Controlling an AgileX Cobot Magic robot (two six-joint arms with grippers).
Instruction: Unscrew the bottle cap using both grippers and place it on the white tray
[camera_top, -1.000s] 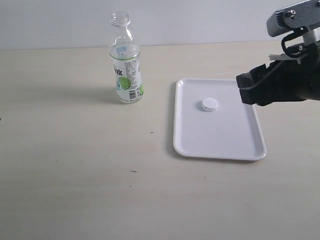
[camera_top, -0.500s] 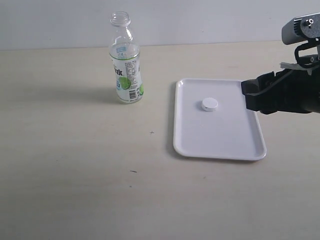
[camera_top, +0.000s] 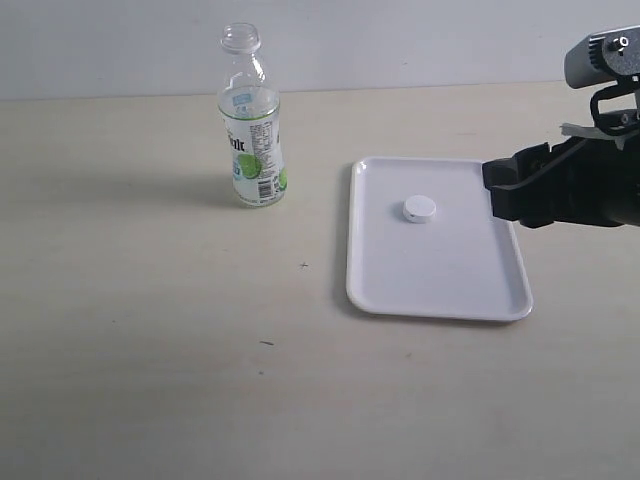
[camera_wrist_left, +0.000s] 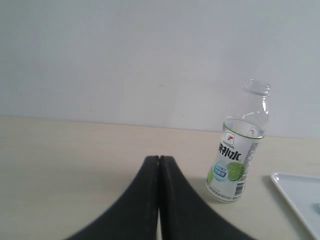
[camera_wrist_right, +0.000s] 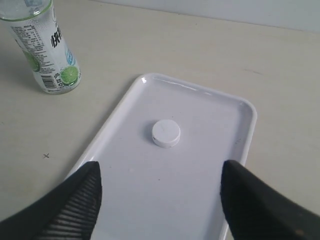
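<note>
The bottle cap (camera_top: 420, 209) (camera_wrist_right: 166, 133) lies flat on the white tray (camera_top: 440, 270) (camera_wrist_right: 200, 190), near its middle. The bottle (camera_top: 250, 130) (camera_wrist_left: 239, 150) (camera_wrist_right: 42, 50) stands upright and uncapped on the table, left of the tray. My right gripper (camera_top: 500, 190) (camera_wrist_right: 160, 190) hovers over the tray's right edge, open wide, with nothing between its fingers. My left gripper (camera_wrist_left: 159, 162) is shut and empty, well back from the bottle; it is out of the exterior view.
A beige tabletop (camera_top: 150, 350) runs under everything, with a pale wall (camera_top: 400, 40) behind it. The right arm's body and grey camera mount (camera_top: 600, 55) fill the exterior view's right edge.
My right gripper has shifted slightly to the right, at the tray's right edge, over the first half second, then held still. Cap, bottle and tray have not moved.
</note>
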